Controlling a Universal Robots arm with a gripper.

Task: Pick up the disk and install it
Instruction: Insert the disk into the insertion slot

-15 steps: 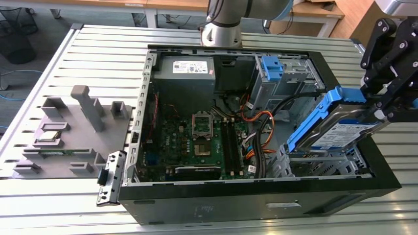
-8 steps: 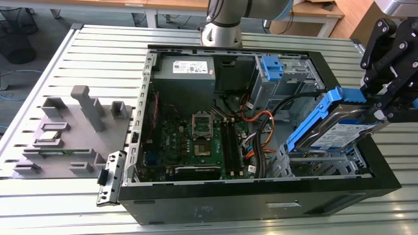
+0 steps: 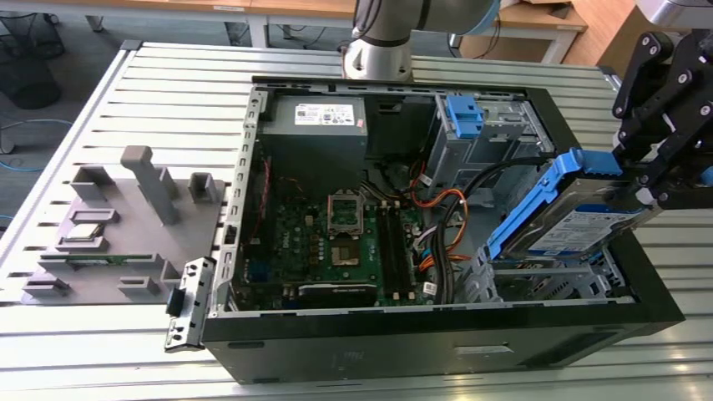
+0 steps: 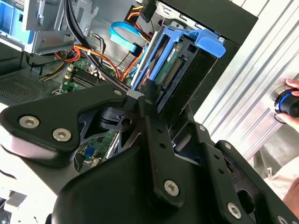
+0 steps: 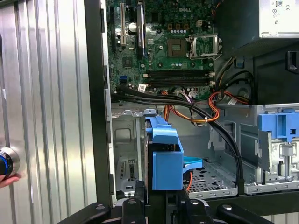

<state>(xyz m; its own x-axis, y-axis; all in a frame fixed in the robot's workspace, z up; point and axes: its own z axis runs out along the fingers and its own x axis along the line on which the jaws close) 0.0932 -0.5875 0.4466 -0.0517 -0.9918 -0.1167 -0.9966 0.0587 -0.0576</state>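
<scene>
Exterior view: end effector (image 3: 649, 190) w/ tilted disk (image 3: 573, 227) over PC case (image 3: 446, 344).

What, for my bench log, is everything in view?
disk: one, silver in blue bracket, tilted over the case's bay, exterior view's right
case: one, black, open, on the table
motherboard: one, green, inside the case
power supply: one, grey, case's end by the arm
bare bracket: one, blue, in the drive cage
fixture: one, grey, exterior view's left
table: one, silver, slatted
hand: one, at a knob
arm: one, grey, beyond the case
gripper: one, black, shut on the disk
</scene>
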